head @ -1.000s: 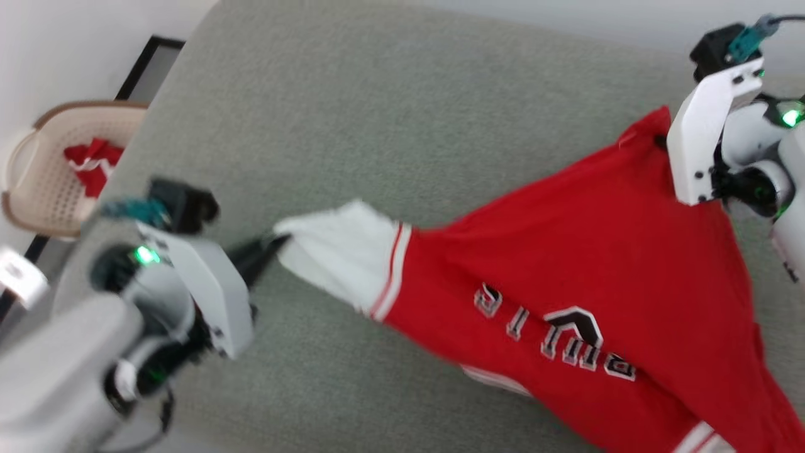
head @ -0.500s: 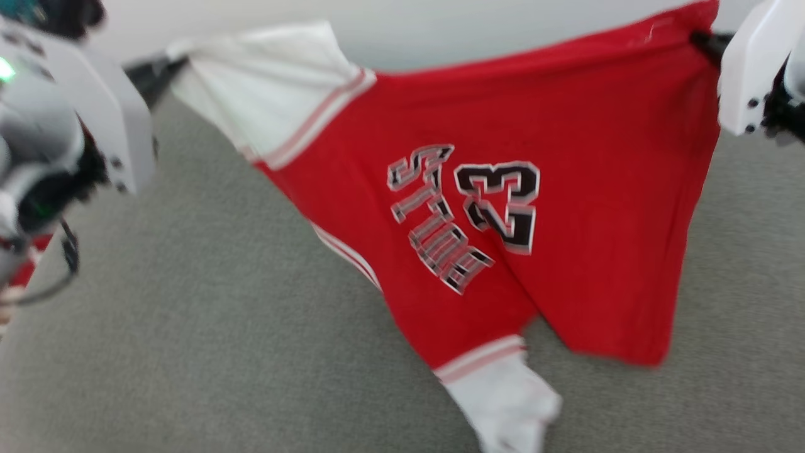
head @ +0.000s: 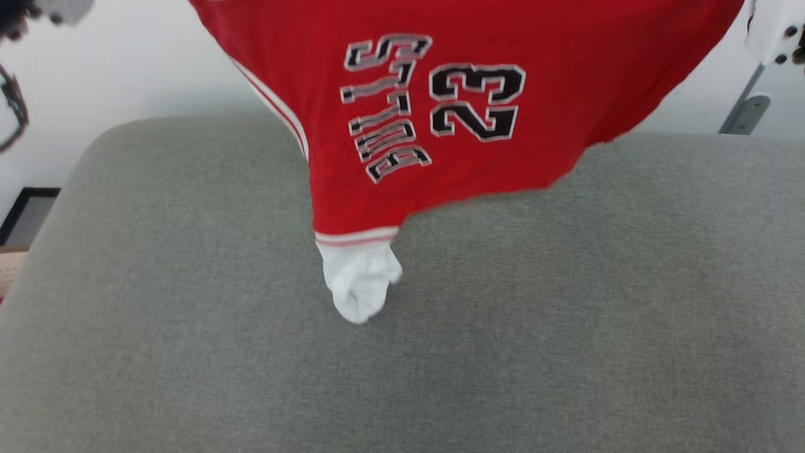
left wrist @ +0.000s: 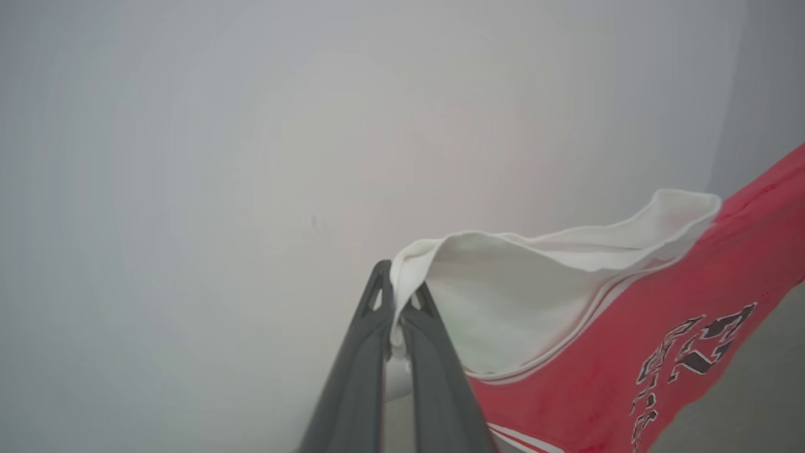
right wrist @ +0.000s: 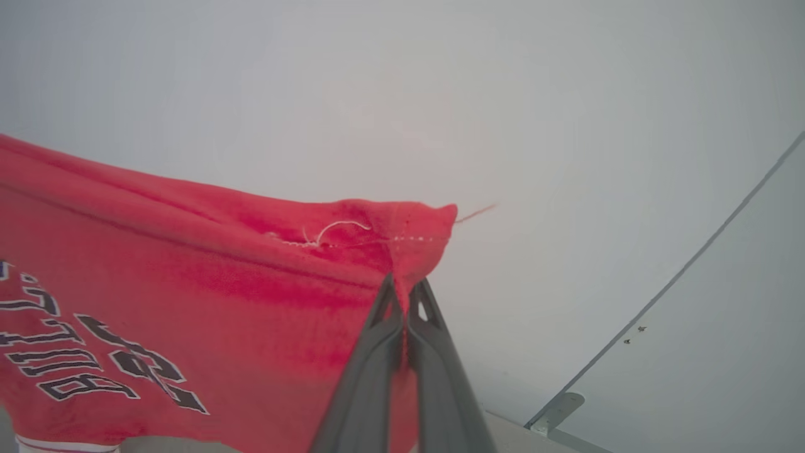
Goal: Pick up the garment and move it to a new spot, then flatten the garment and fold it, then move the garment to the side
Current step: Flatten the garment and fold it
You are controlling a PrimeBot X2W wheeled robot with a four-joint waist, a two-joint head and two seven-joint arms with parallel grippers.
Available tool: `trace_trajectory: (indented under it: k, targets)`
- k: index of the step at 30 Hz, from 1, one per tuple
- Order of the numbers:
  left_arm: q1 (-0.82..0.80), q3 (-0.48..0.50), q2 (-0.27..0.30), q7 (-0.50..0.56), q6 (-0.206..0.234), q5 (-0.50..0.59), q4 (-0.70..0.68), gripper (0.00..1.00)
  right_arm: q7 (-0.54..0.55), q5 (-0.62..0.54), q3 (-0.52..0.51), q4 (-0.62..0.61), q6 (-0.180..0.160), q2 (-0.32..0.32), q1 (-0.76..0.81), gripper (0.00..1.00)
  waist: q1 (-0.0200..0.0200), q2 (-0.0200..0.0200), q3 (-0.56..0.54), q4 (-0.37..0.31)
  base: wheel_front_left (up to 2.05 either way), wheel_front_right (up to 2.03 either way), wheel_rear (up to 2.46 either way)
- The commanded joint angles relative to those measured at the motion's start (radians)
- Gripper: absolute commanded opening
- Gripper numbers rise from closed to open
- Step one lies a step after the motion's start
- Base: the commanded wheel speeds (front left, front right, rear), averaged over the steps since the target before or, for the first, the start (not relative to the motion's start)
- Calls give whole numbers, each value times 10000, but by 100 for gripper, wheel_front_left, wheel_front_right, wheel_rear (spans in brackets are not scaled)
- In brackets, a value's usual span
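Head view: holding the garment (head: 566, 75) up in the air, over the far edge of the grey cushion (head: 597, 327). Stretching the red cloth wide, from above the far left corner to above the far right corner. Showing the black letters (head: 475, 100), with "BULLS" turned on its side next to "23". Letting one white sleeve (head: 360, 283) dangle down over the middle of the cushion; hard telling whether touching it or just above it. Left wrist view: squeezing the left gripper (left wrist: 399, 296) tight on the edge of the other sleeve (left wrist: 503, 302), both dark fingers pressed together with white cloth poking out between them. Pulling that sleeve out flat in front of a plain pale wall (left wrist: 188, 157), with the red part running off to the right. Right wrist view: clamping the right gripper (right wrist: 404, 296) on a red corner (right wrist: 418, 236) of the garment, fingers pinched close with the cloth caught between them. Showing a loose thread (right wrist: 333, 228) along the seam near that corner, and a small metal bracket (right wrist: 553, 412) low on the wall.
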Motion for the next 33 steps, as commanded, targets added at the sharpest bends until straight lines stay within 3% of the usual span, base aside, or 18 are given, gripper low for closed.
trace_trajectory:
  k: [1, 8, 18, 24, 29, 33]
  targets:
    - [-176, 12, -60, -66, -49, 48, 107, 0, -55, -164, -127, -35, -19, 43, -121, 0, 0, 0, -5, -84, 0, 0, 0]
    - [-1262, -48, -552, -860, -300, 480, 1153, 0, -415, -884, -915, -139, -18, 454, -263, 0, 0, 0, 476, -218, 0, 0, 0]
    - [-2799, -369, -1213, -2392, -449, 1186, 2732, 0, -1247, -2160, -1887, 16, -18, 1234, -909, 0, 0, 0, 2169, -367, 0, 0, 0]
    - [-4119, -503, -1647, -3938, -452, 1833, 3604, 0, -2986, -3544, -2401, 375, -18, 1688, -1686, 0, 0, 0, 3428, -335, 0, 0, 0]
    - [-5127, -386, -2005, -5789, -313, 2408, 4265, 0, -5085, -5101, -2929, 811, -18, 1943, -2245, 0, 0, 0, 4098, -229, 0, 0, 0]
    - [-5195, -228, -2229, -6201, -368, 2508, 4519, 0, -5893, -6001, -3155, 1427, -18, 2116, -2234, 0, 0, 0, 4253, -57, 0, 0, 0]
